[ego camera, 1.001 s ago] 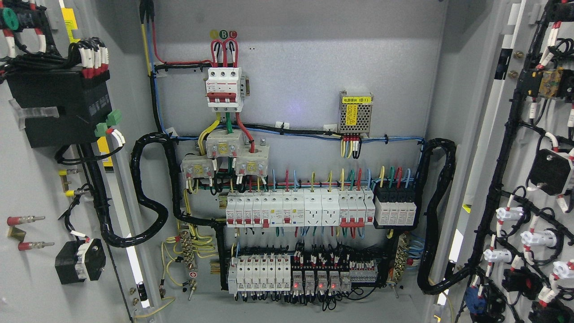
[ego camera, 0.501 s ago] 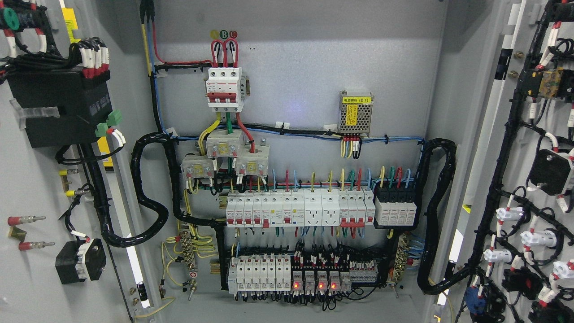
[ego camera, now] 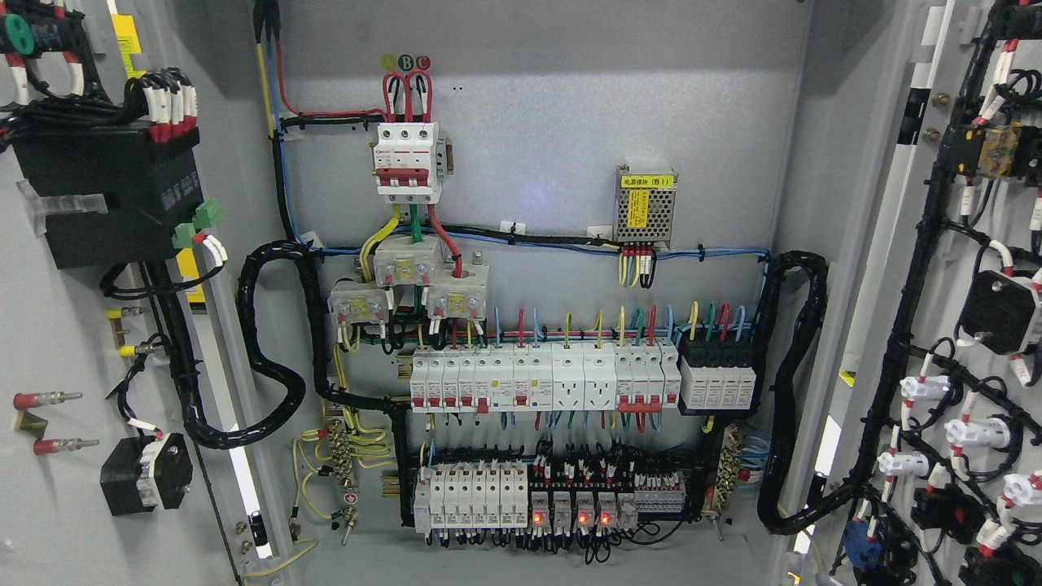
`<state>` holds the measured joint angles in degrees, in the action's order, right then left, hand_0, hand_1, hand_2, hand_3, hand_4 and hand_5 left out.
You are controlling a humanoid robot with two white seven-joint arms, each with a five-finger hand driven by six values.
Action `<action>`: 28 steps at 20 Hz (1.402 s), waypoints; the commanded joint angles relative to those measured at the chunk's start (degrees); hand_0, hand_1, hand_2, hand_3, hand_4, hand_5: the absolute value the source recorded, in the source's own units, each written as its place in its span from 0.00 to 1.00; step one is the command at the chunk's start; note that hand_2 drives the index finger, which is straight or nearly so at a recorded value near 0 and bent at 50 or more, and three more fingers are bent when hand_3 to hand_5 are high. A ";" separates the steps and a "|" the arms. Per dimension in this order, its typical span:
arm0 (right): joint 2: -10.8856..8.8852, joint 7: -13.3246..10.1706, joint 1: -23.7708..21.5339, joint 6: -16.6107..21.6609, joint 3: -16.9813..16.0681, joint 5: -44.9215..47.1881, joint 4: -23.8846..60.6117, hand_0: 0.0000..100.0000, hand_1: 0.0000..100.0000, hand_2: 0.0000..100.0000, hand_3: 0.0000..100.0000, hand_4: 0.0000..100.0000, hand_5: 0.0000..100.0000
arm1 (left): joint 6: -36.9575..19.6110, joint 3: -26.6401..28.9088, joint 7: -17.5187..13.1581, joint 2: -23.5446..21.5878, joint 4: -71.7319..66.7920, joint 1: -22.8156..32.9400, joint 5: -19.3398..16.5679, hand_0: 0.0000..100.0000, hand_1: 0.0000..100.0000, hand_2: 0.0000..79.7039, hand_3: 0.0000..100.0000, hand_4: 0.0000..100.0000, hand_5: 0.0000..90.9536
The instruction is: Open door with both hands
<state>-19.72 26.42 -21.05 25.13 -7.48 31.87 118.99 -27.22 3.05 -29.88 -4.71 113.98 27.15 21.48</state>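
Nothing moved, left door [ego camera: 73, 342], right door [ego camera: 961, 268] swung wide

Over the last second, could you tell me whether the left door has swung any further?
No. The left door keeps the same position: the black box on it sits equally far from the looped black cable in the cabinet.

Nothing of the robot's own body in frame: no arm, hand, finger, casing, cable or marking to log. Lower left and lower right edges taken up instead by the left door [ego camera: 57, 342] and the right door [ego camera: 952, 309] of the cabinet [ego camera: 570, 106], both swung wide with wired inner faces showing.
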 commanded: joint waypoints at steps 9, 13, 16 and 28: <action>-2.78 -0.05 2.51 -3.15 -4.99 3.45 -0.25 0.22 0.07 0.00 0.00 0.00 0.00 | 1.28 11.27 -0.70 -1.71 3.26 3.52 4.44 0.00 0.00 0.00 0.00 0.00 0.00; -2.87 -0.05 2.34 -3.60 -6.84 6.80 -0.52 0.22 0.07 0.00 0.00 0.00 0.00 | 4.18 13.99 -2.90 -2.23 1.68 3.70 6.64 0.00 0.00 0.00 0.00 0.00 0.00; -2.87 0.03 2.07 -3.69 -7.90 7.07 -1.57 0.22 0.07 0.00 0.00 0.00 0.00 | 6.12 16.45 -5.18 -2.32 0.10 3.52 8.13 0.00 0.00 0.00 0.00 0.00 0.00; -2.08 0.03 0.31 -3.69 -11.06 10.66 -1.83 0.22 0.07 0.00 0.00 0.00 0.00 | 10.34 24.37 -10.10 -4.78 -7.36 1.42 14.55 0.00 0.00 0.00 0.00 0.00 0.00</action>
<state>-21.99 26.44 -19.79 21.47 -15.16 40.07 117.79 -17.84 20.27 -38.41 -7.72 111.71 29.66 33.29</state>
